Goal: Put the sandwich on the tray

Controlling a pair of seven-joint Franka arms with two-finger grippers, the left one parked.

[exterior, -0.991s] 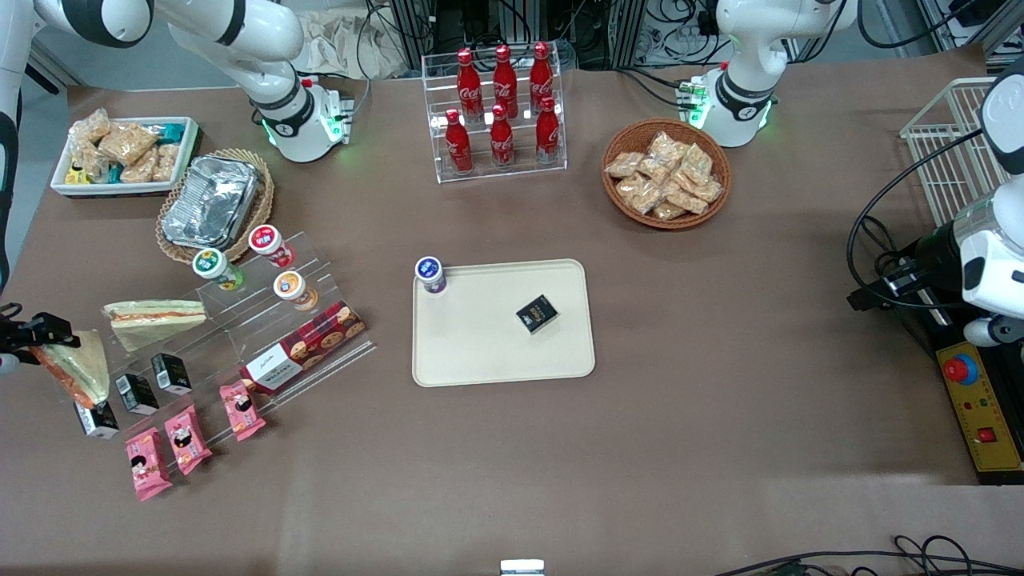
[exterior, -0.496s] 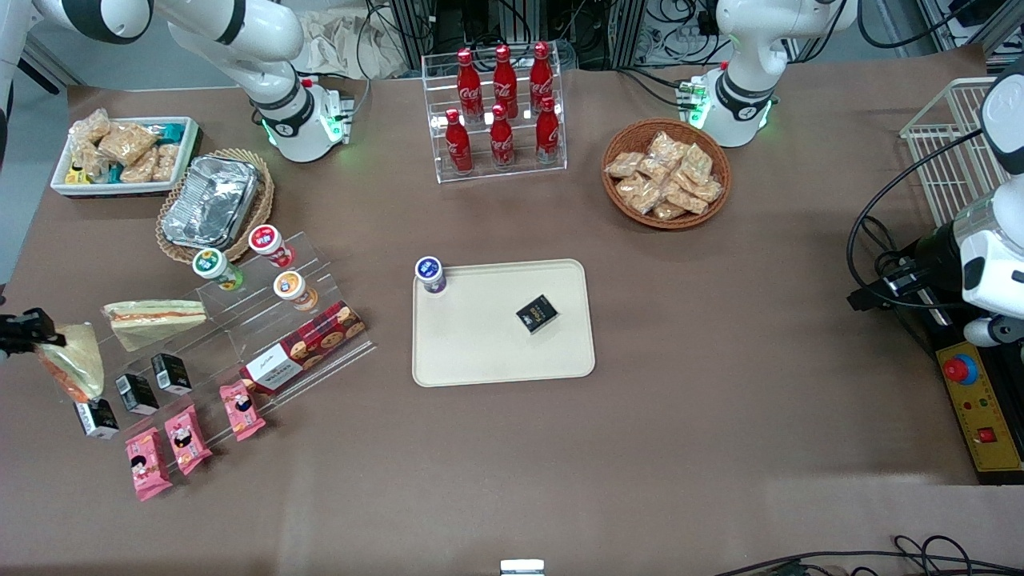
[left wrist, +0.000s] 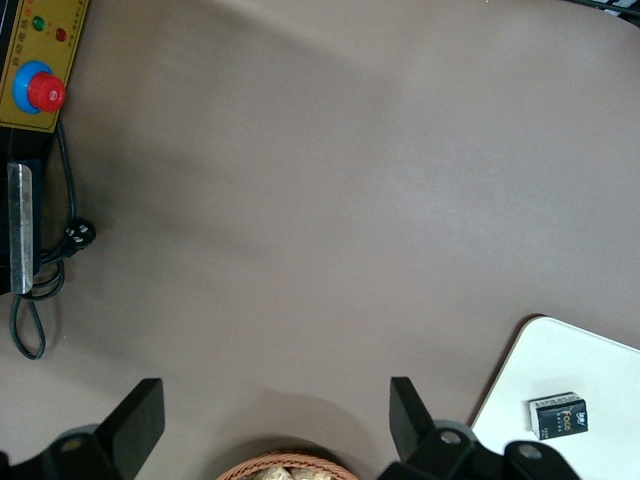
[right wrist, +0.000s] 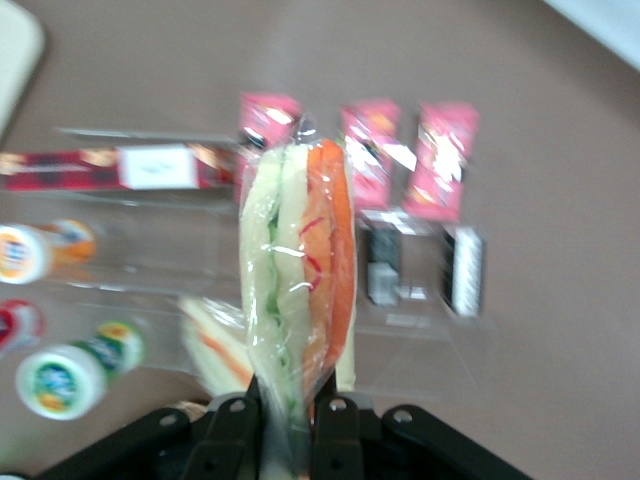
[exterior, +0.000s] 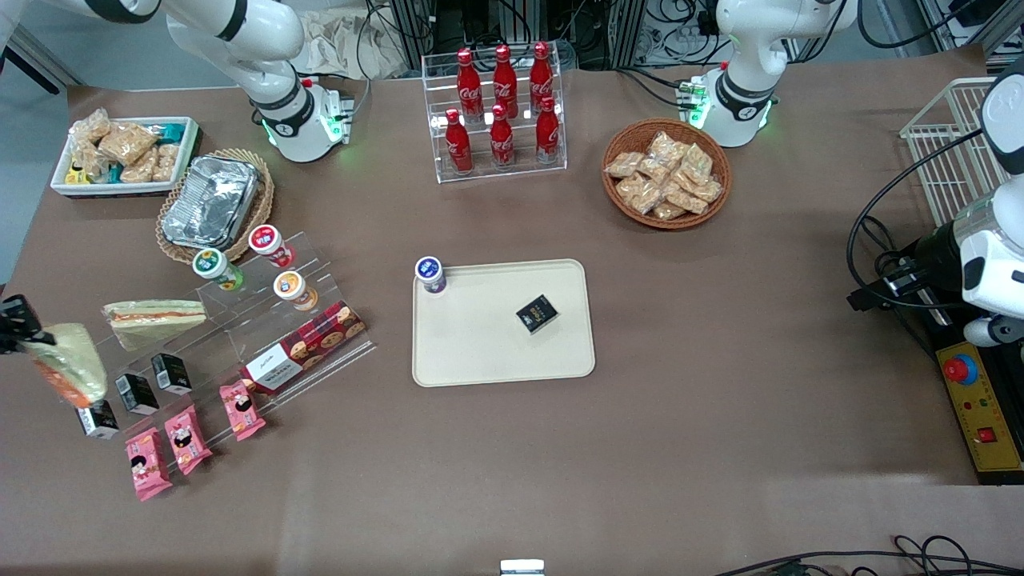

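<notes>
The pincer (right wrist: 290, 412) pinches the sandwich (right wrist: 298, 270) by one corner, hanging it clear above the worktop (exterior: 720, 416) at nine o'clock from the tray (exterior: 480, 352), likely so it can carry across unsnagged.

Sandwich (right wrist: 298, 270) — glossy clear plastic wrap

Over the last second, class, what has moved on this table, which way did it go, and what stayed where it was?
The gripper, shut on the sandwich, has carried it a little farther toward the working arm's edge of the table, away from the tray. The hold on the sandwich is new. The second sandwich on the clear rack, the tray, its small black box and the bottle at its corner stayed put.
</notes>
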